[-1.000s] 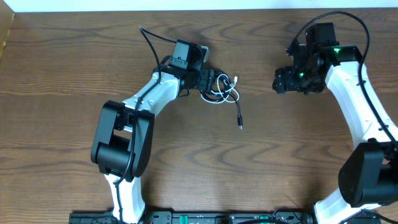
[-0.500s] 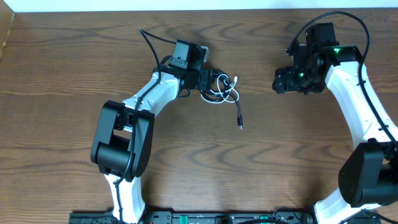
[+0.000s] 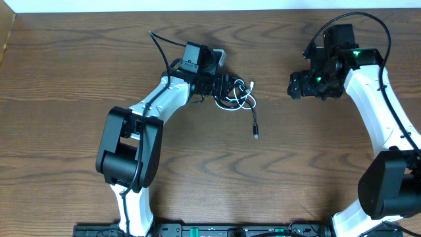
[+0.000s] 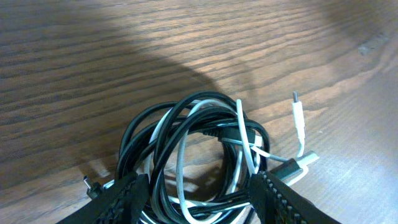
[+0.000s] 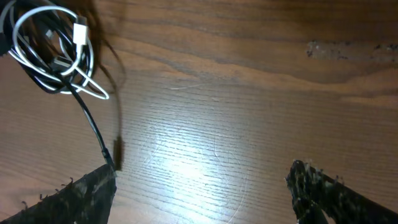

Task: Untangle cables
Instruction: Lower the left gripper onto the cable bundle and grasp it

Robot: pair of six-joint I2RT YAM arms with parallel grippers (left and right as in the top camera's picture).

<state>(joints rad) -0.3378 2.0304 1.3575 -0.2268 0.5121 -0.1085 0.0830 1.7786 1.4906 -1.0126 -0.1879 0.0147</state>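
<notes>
**A:** Well, where's the tangle, seen from above?

**B:** The cables (image 3: 235,97) lie in one knotted coil on the table (image 3: 79,59), right at the tip of the left gripper (image 3: 222,89). One black tail (image 3: 254,122) trails out toward the arms' bases. The right gripper (image 3: 294,86) hovers well apart, off to the side.

**A:** And the left wrist camera?

**B:** Both fingers (image 4: 127,196) straddle the coil from either side, but that hand isn't pinching the bundle yet. The black cord (image 4: 146,127) and white cord (image 4: 239,121) loop through each other several times. A white plug (image 4: 298,112) sticks out free on the right.

**A:** Right wrist?

**B:** Its jaws are spread wide over bare wood, holding nothing. The coil sits in the top-left corner, with the tail running down to a small plug (image 5: 112,160).

**A:** How will they handle?

**B:** Light, limp and thin, I'd judge. Pull one strand and the whole bunch will probably drag along. The smooth jackets may slip out of a loose pinch. I'd take a free end just behind its plug, where it's stiffer, while the other hand anchors the coil.
</notes>
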